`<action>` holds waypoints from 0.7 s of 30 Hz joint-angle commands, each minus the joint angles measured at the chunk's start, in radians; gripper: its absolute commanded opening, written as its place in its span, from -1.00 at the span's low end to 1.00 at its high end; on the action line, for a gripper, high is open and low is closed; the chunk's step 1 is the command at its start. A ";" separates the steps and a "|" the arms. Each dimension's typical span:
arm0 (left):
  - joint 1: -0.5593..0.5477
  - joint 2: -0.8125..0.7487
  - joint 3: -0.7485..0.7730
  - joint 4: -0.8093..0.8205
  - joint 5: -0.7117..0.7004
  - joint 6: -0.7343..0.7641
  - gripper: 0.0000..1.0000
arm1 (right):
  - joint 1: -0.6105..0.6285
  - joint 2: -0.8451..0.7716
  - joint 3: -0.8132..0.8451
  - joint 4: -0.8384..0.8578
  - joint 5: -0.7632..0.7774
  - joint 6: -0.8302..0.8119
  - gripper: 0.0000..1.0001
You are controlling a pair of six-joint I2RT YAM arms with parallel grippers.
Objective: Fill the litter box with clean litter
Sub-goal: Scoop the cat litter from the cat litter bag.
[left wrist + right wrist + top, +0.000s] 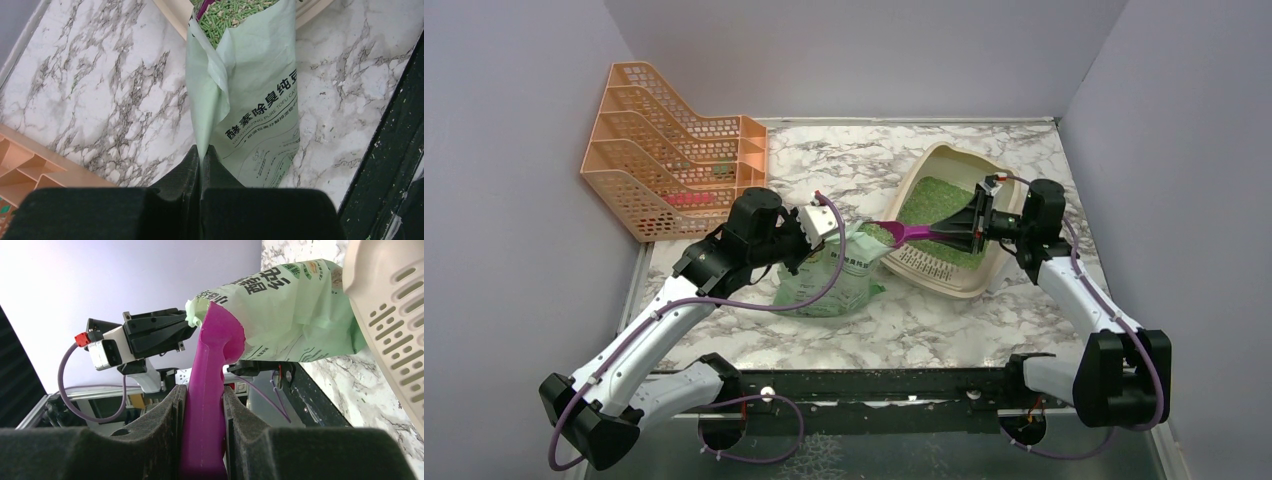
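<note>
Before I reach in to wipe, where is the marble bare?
Bare: far strip between orange mesh file rack and beige plastic litter box; near strip before black front rail. Crowded centre: translucent green litter bag, magenta plastic scoop.

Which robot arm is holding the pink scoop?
The right gripper: it clamps the magenta scoop, while the left gripper pinches the green litter bag.
</note>
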 commanded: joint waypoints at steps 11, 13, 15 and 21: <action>0.004 -0.031 0.044 0.065 0.034 -0.030 -1.00 | 0.000 -0.015 -0.009 0.042 -0.030 0.038 -0.99; 0.004 -0.040 0.048 0.062 0.032 -0.030 -1.00 | -0.008 -0.026 -0.018 0.048 -0.011 0.037 -0.98; 0.005 -0.049 0.049 0.061 0.033 -0.032 -1.00 | 0.033 -0.030 -0.049 0.136 0.068 0.121 -0.98; 0.004 -0.044 0.050 0.054 0.037 -0.039 -1.00 | 0.115 0.028 -0.036 0.216 0.029 0.131 -0.99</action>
